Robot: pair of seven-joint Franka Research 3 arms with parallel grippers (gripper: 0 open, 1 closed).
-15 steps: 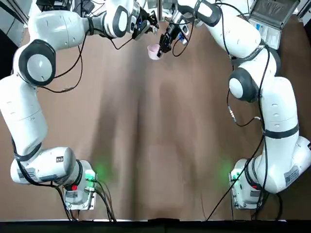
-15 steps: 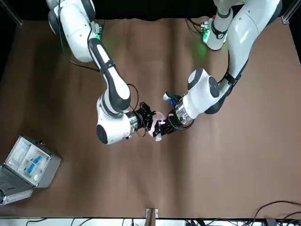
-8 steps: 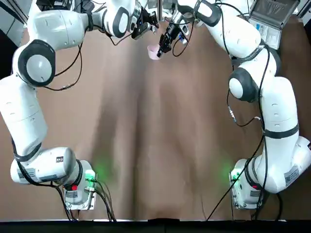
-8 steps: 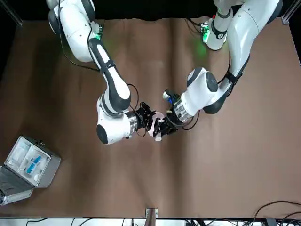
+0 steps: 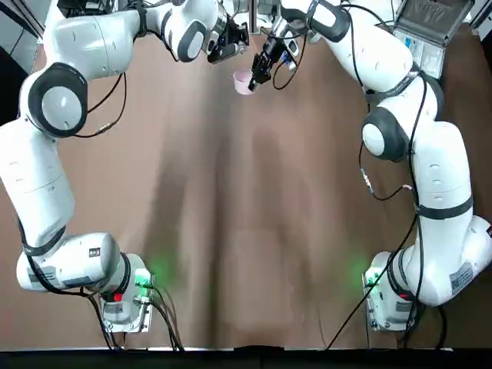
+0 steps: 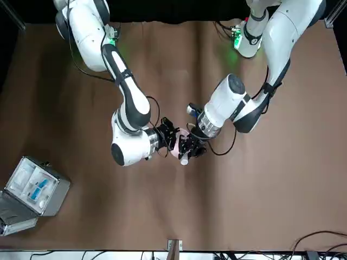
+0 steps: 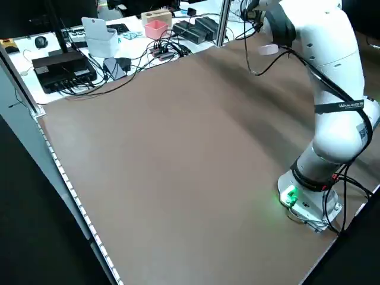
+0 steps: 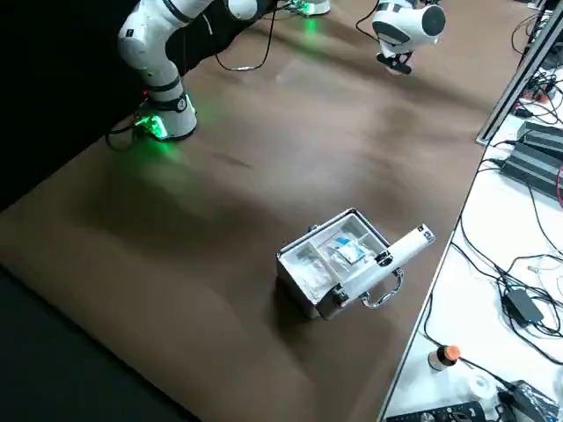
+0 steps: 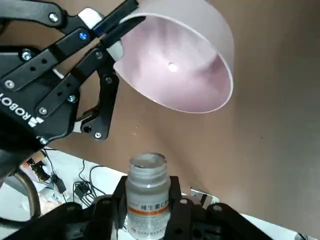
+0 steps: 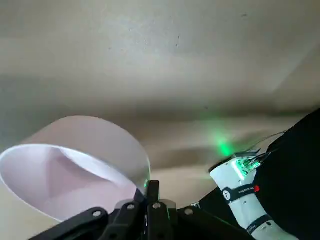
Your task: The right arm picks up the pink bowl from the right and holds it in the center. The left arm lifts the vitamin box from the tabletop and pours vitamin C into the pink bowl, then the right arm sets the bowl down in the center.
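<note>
Pink bowl [image 5: 243, 82] hangs over the worktop [image 5: 254, 200], its wall pinched in the right claw [image 10: 146, 196], and just beside it the left claw [image 9: 148, 201] grips the smaller vitamin bottle [image 9: 148, 182], mouth end toward the bowl.

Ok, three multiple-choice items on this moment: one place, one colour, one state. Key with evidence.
1. Where is the grey hinged case?
A) Near the left arm's base
B) On the robot's right, far side of the tabletop
C) Between the grippers

2. What colour is the band on the bottle's label?
A) Green
B) Blue
C) Orange

3. State of the left gripper?
A) Shut on the bottle
B) Open and empty
C) Shut on the bowl

Key:
1 B: the top view shows the case there.
2 C: an orange band crosses the bottle in the left wrist view.
3 A: the bottle sits between the left gripper's fingers.
</note>
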